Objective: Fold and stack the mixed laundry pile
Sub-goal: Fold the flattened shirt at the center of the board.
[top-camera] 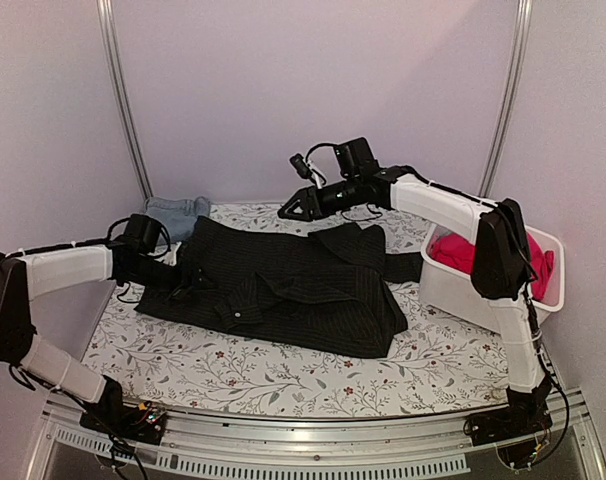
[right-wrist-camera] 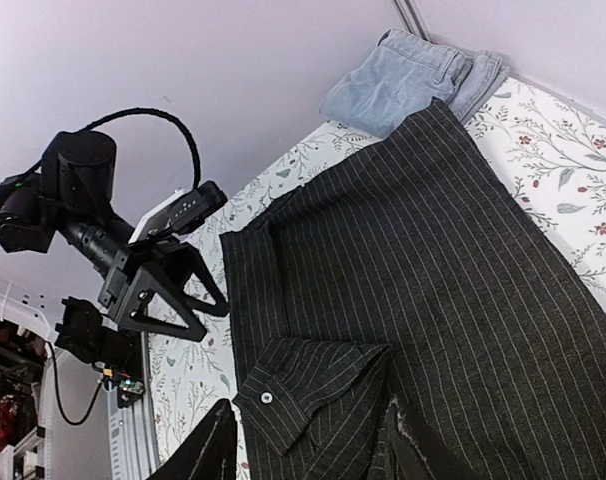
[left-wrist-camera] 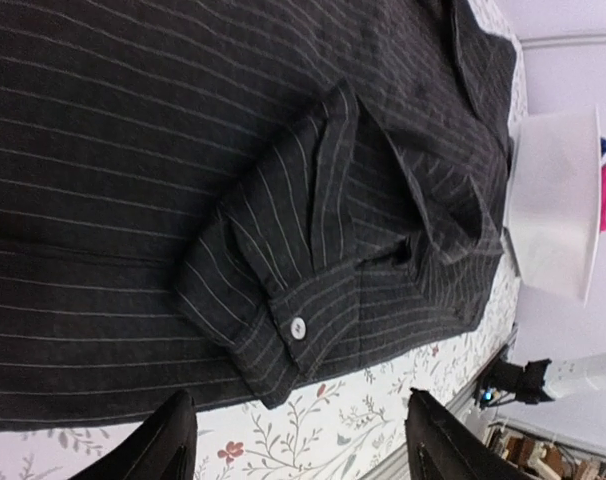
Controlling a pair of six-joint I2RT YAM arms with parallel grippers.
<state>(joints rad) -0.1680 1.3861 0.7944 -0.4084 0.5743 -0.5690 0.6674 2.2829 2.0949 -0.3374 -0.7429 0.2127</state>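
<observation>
- While the black pinstriped shirt (top-camera: 283, 285) lies spread over the middle of the floral table cover (top-camera: 283, 370), I'd say the job is only partly done: one piece looks finished, one is under way, and more waits
- Over in the far left corner sits the light blue denim piece (top-camera: 178, 213), already in a compact fold, with the shirt's far corner just touching it; that looks to be the start of the stack
- On the shirt itself, one sleeve is laid back across the body, its buttoned cuff (left-wrist-camera: 283, 330) near the front hem, but the rest is a wide, rumpled spread, so more folds are needed before it can go on the denim
- At the shirt's left edge the left gripper (left-wrist-camera: 301, 420) is low over the table cover, jaws apart, with nothing pinched between them
- Above the far edge of the shirt the right gripper (top-camera: 288, 210) hangs in the air, fingers parted and empty
- To the right, the white bin (top-camera: 453, 290) holds the bright red-pink cloth (top-camera: 463, 252), unfolded; what else lies under it I can't make out, so at least that one has yet to be taken out, folded and stacked
</observation>
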